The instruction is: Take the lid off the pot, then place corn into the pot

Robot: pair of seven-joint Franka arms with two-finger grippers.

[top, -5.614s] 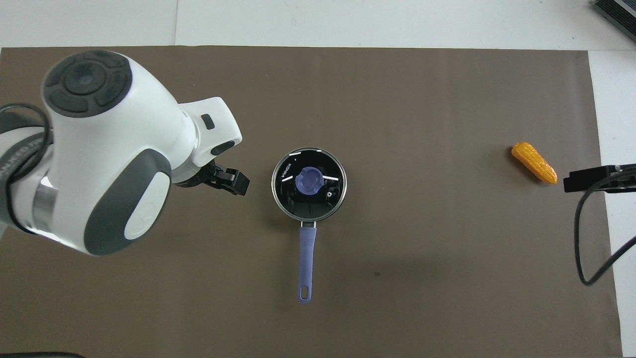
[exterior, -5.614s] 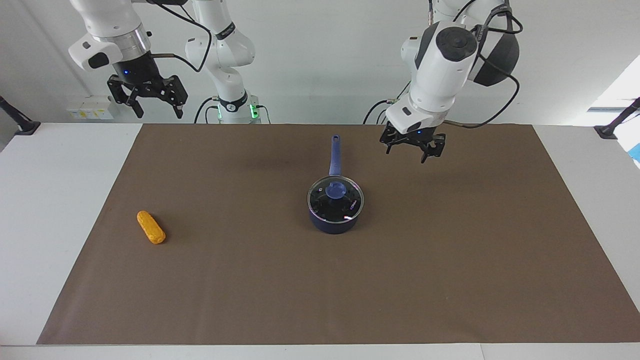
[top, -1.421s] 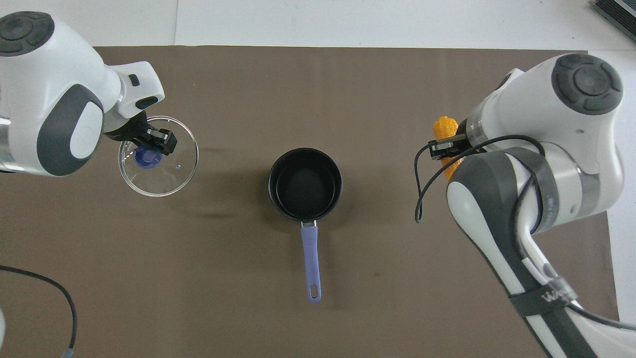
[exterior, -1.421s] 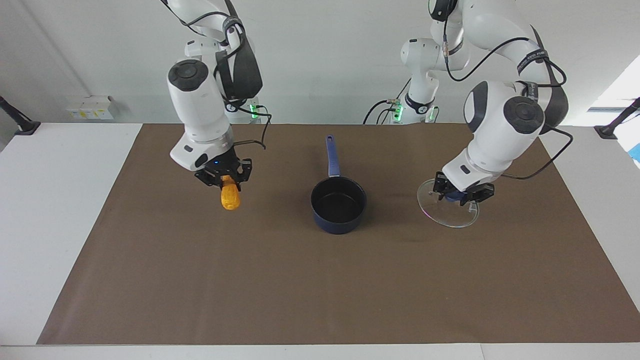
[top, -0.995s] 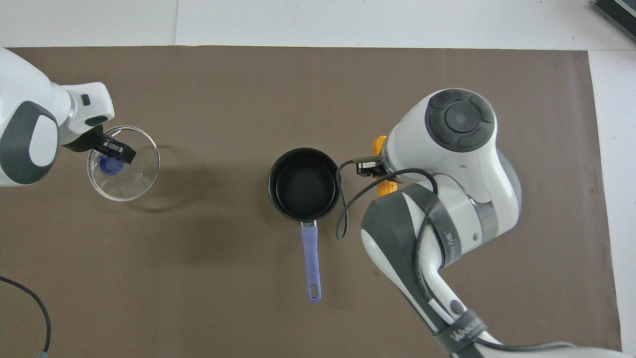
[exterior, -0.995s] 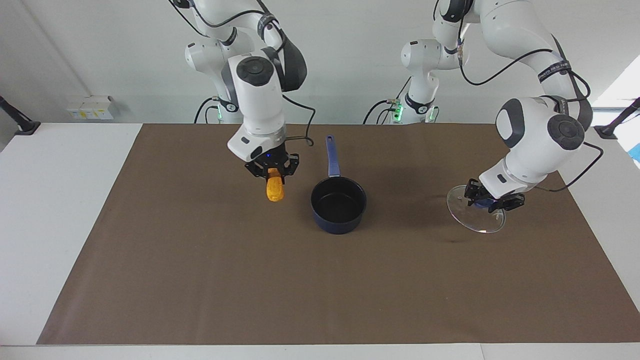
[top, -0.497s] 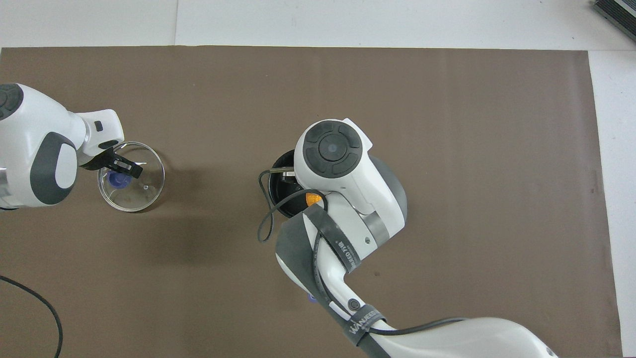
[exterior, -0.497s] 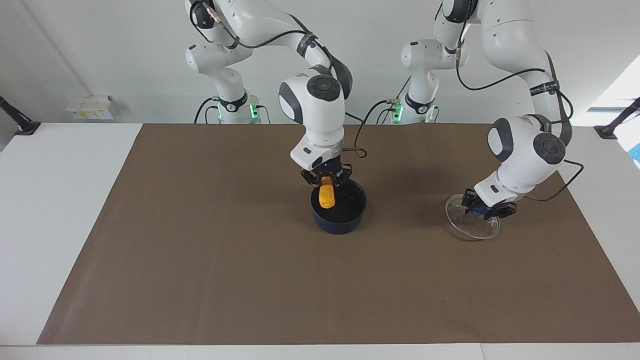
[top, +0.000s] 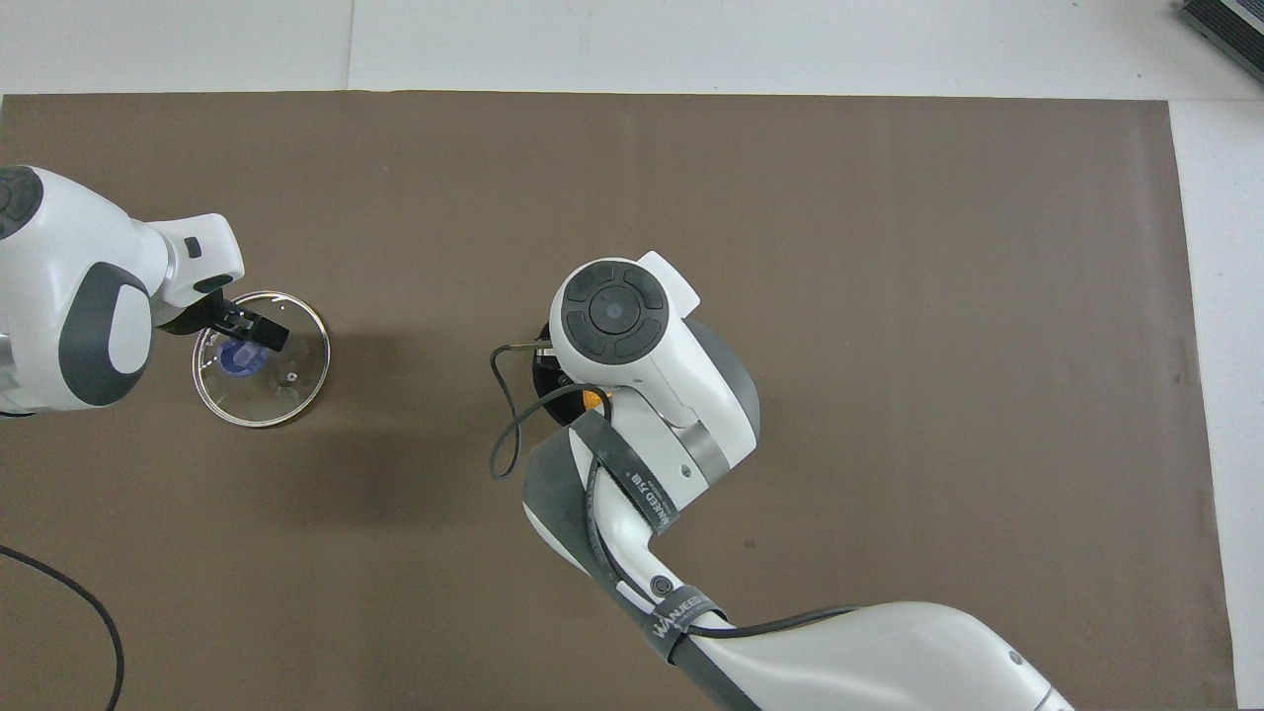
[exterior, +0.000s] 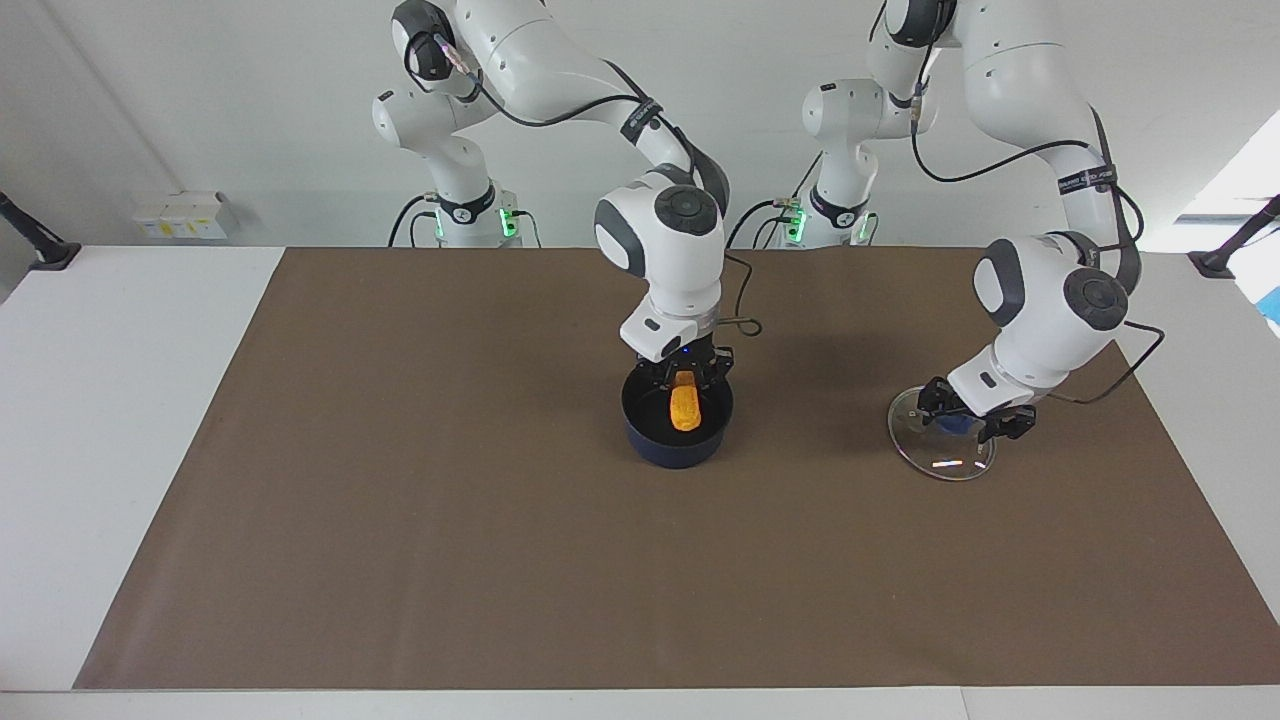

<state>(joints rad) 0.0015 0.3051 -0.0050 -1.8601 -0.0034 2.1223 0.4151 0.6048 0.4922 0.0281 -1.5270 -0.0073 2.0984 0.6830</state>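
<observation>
I see 2 white robot arms working over 1 brown mat (exterior: 400, 520) that covers most of 1 white desk (exterior: 100, 400).

There is 1 pot (exterior: 677, 447), a small dark blue saucepan, near the middle of the mat. In the overhead view it is almost wholly covered by the arm above it, and its handle is hidden in both views.

There is 1 corn (exterior: 685, 402), an orange-yellow cob. It hangs upright with its lower end down inside the pot's black interior. The right gripper (exterior: 685, 378) is directly over the pot, and its jaws are clamped on the cob's upper end. I cannot tell whether the cob's lower end touches the pot's bottom. From overhead only a sliver of orange shows under the arm (top: 592, 398).

There is 1 lid (exterior: 940, 440), a clear glass disc with a metal rim and a blue knob at its centre. It is off the pot and well apart from it, toward the left arm's end of the desk, low against the mat and slightly tilted. The left gripper (exterior: 973, 422) is at the knob, its jaws on either side of it. I cannot tell whether they grip the knob or stand loose around it. The overhead view shows the same: the lid (top: 281, 390) with the left gripper (top: 247, 336) over its knob.
</observation>
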